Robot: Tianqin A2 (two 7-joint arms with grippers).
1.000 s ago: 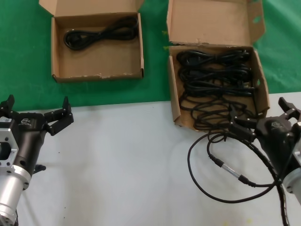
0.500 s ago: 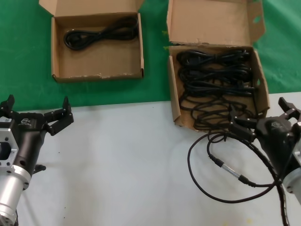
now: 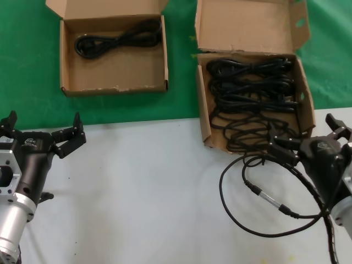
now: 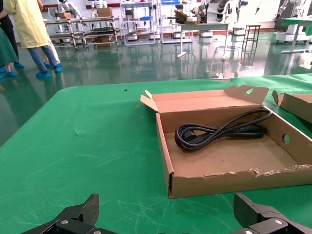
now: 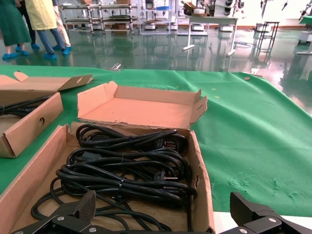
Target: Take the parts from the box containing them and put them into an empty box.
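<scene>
The larger cardboard box (image 3: 202,110) stands at the right on the green cloth with its lid flap folded back, and it holds several black cable bundles (image 3: 250,91). The smaller box (image 3: 115,88) at the left holds one coiled black cable (image 3: 118,39). My right gripper (image 3: 302,129) hovers open at the larger box's front wall (image 5: 202,180), its own view looking over the cable bundles (image 5: 126,165). My left gripper (image 3: 44,124) is open over the white table, short of the smaller box (image 4: 234,181), whose cable (image 4: 219,132) lies near its back wall. Nothing sits between either pair of fingers.
A thin black lead with a metal plug (image 3: 258,192) loops over the white table (image 3: 143,187) by my right arm. The green cloth (image 3: 27,66) covers the far half of the table. A strip of cloth separates the two boxes.
</scene>
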